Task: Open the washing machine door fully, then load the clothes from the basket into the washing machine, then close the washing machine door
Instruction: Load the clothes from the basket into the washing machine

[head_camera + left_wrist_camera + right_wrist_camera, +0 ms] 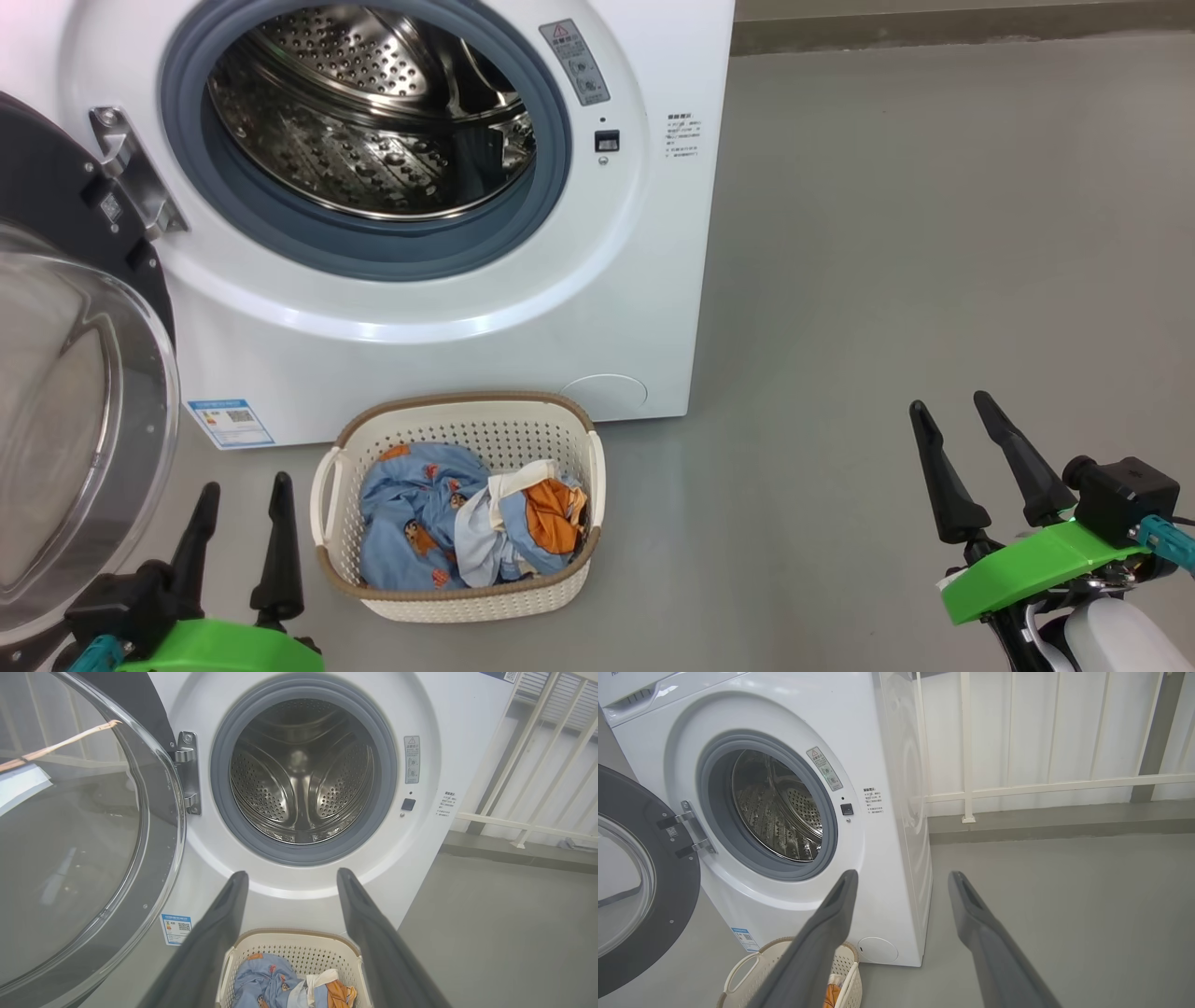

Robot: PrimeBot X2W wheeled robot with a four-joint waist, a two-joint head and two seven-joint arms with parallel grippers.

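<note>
The white washing machine [448, 355] [444, 718] [878, 742] stands with its steel drum [373, 112] [301, 772] [777, 807] bare. Its door [56, 373] [70, 835] [640, 882] hangs swung wide to the left on its hinge. On the floor in front sits the cream basket [467, 597] [289, 942] [742, 970] with the light blue and orange clothes [439, 523] [275, 984] heaped inside. My left gripper [241, 490] [289, 877] is open, just left of the basket. Far to the basket's right over bare floor, my right gripper [952, 406] [901, 877] is open too. Neither holds anything.
Grey floor [934, 233] stretches to the right of the machine. A white railing [1041, 784] and a low kerb [1064, 821] run behind it. A blue label [229, 422] marks the machine's lower front corner. The open door stands close beside my left arm.
</note>
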